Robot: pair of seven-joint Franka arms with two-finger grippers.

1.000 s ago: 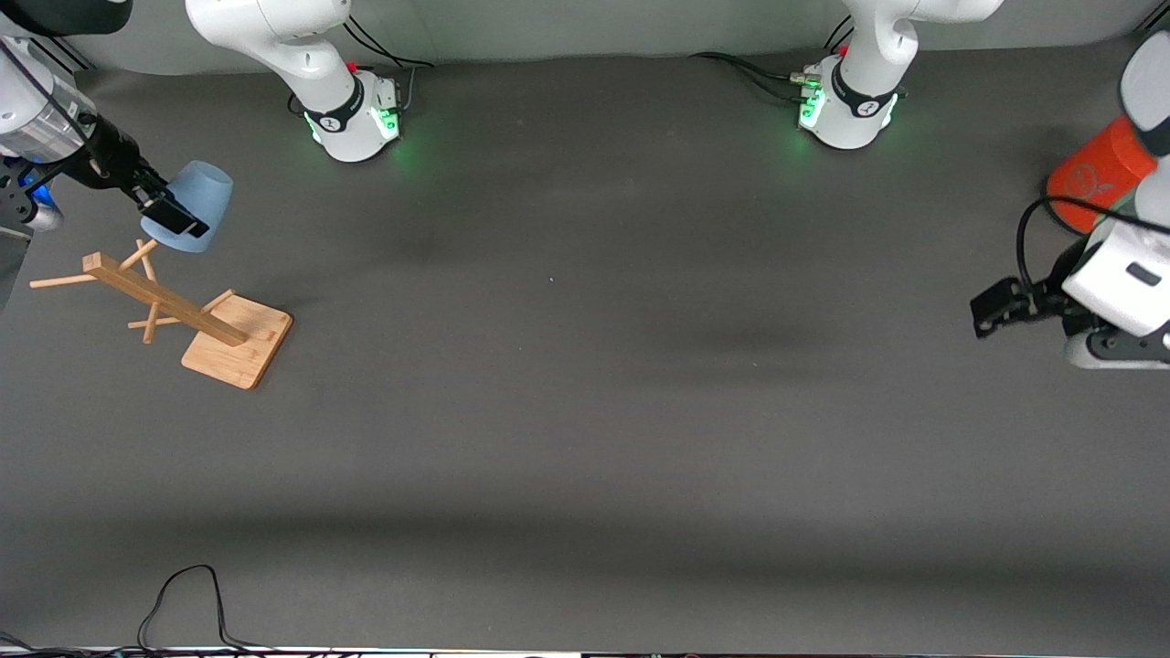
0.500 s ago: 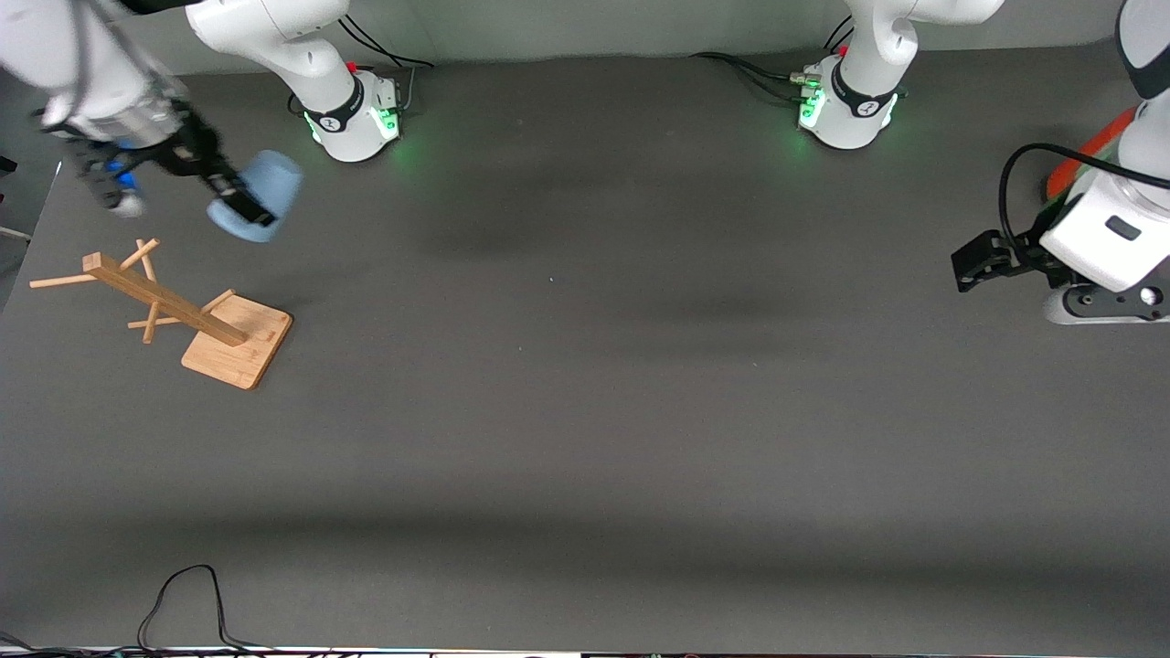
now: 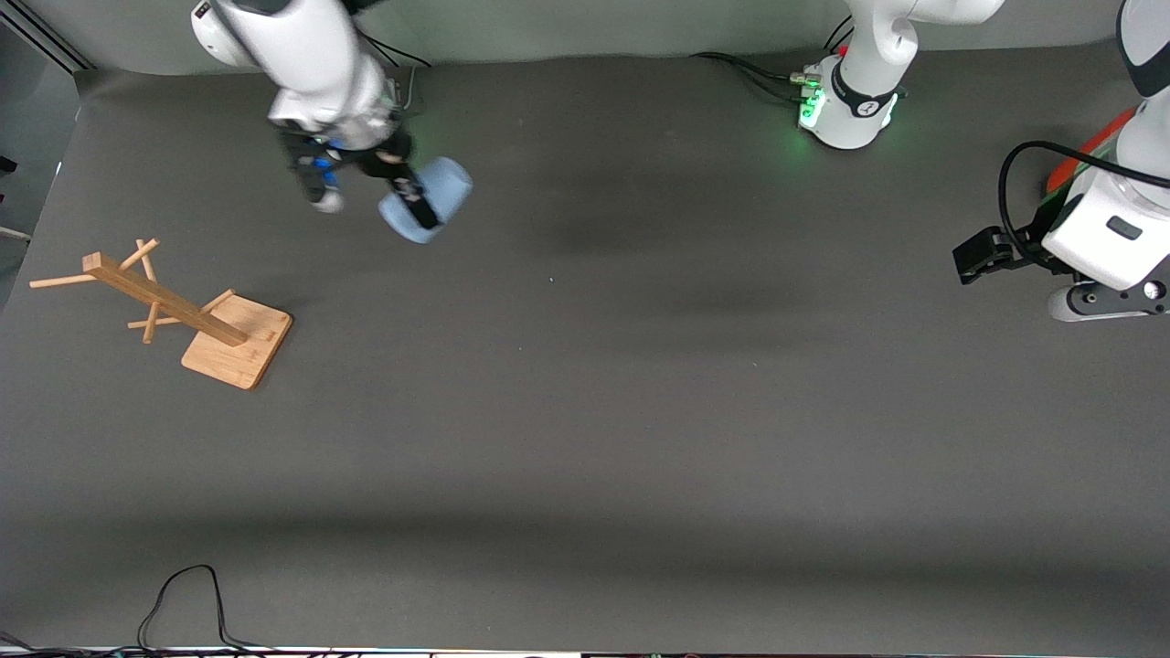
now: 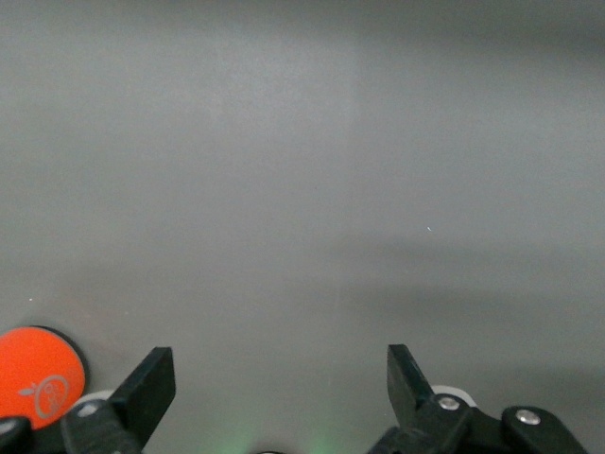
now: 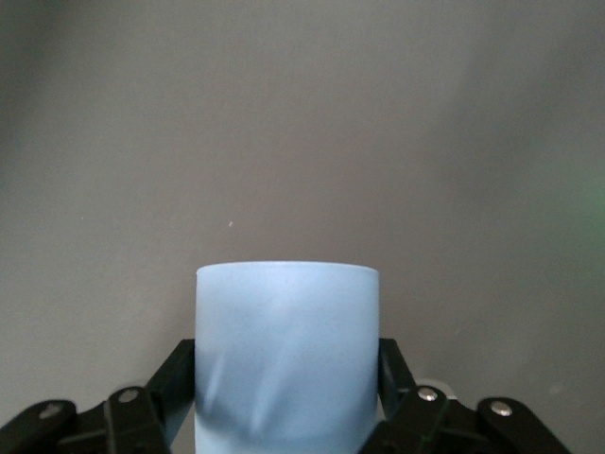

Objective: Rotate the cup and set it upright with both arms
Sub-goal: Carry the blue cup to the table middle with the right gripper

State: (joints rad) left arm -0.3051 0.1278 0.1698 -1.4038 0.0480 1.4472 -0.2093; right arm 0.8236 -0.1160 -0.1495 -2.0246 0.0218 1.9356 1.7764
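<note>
No legible text or labels.

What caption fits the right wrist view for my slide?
Right gripper shut on the cup, held in the air above the bare grey table.

I see a dark grey table surface (image 3: 585, 411), a pale grey wall (image 3: 585, 27) along its top edge, and even lighting.

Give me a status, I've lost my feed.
Right gripper shut on small pale-blue plastic cup, airborne over table near its base. Left gripper open, empty, waiting. Nothing between them.
</note>
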